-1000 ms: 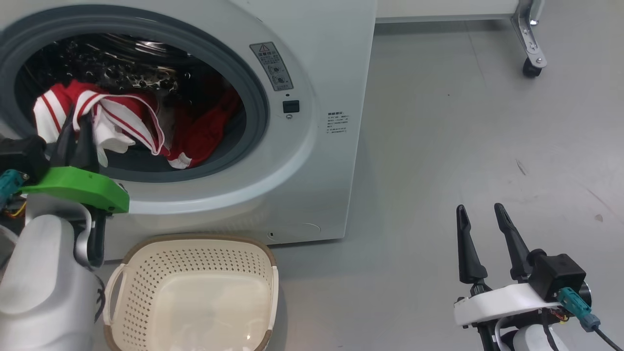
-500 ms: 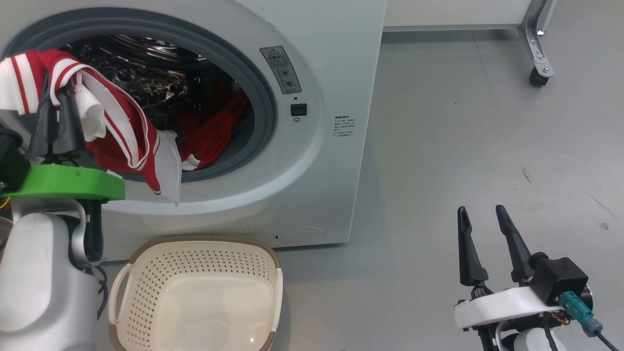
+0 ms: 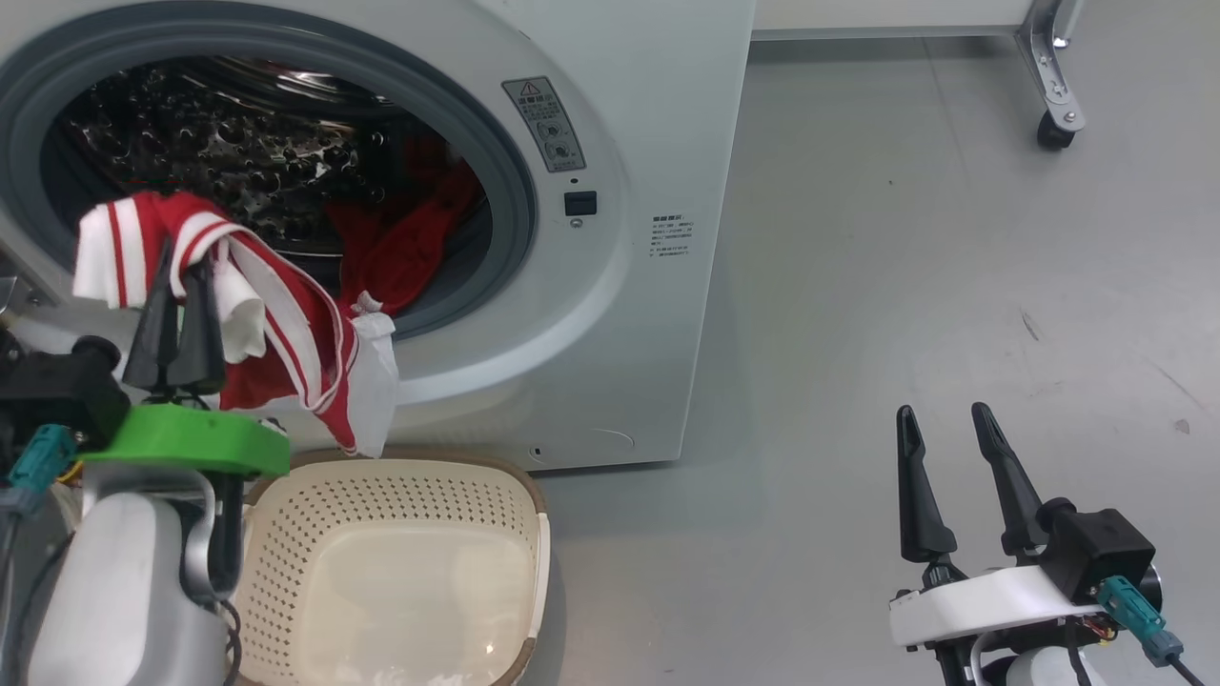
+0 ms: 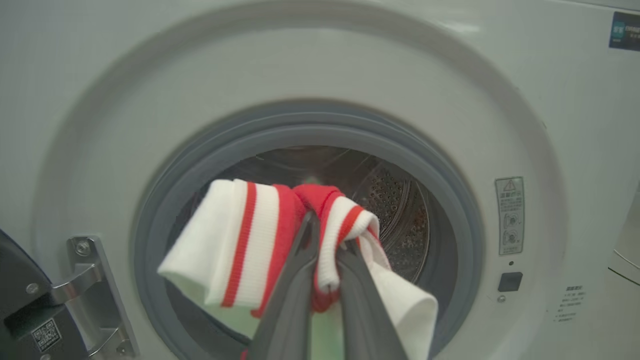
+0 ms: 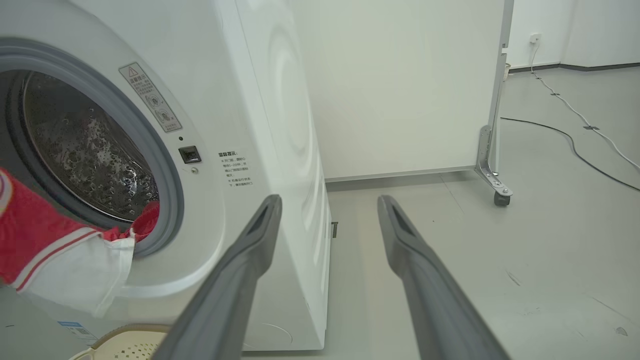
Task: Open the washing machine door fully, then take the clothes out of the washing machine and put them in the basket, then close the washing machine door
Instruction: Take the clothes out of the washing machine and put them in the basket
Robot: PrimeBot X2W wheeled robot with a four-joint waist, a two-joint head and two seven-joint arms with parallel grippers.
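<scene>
The white washing machine (image 3: 620, 314) stands with its steel drum (image 3: 219, 162) exposed. My left gripper (image 3: 181, 276) is shut on a red garment with white stripes (image 3: 286, 343), one of the clothes, held outside the drum mouth. Its tail hangs just above the back rim of the cream basket (image 3: 534, 562). The left wrist view shows my fingers (image 4: 295, 290) pinching the striped cloth (image 4: 240, 240). More red clothes (image 3: 410, 248) lie in the drum. The washing machine door (image 4: 20, 305) shows as a dark edge on its metal hinge (image 4: 85, 280). My right gripper (image 3: 942, 412) is open over bare floor.
The basket sits on the grey floor against the washer's front. A white partition on a caster (image 3: 1051, 129) stands at the back right, and its caster (image 5: 500, 199) is also in the right wrist view. Cables (image 5: 575, 145) run over the floor beyond it.
My left gripper has drawn the striped garment out of the drum, up and then down toward me, until it hangs over the basket's back rim. The right gripper has stayed put.
</scene>
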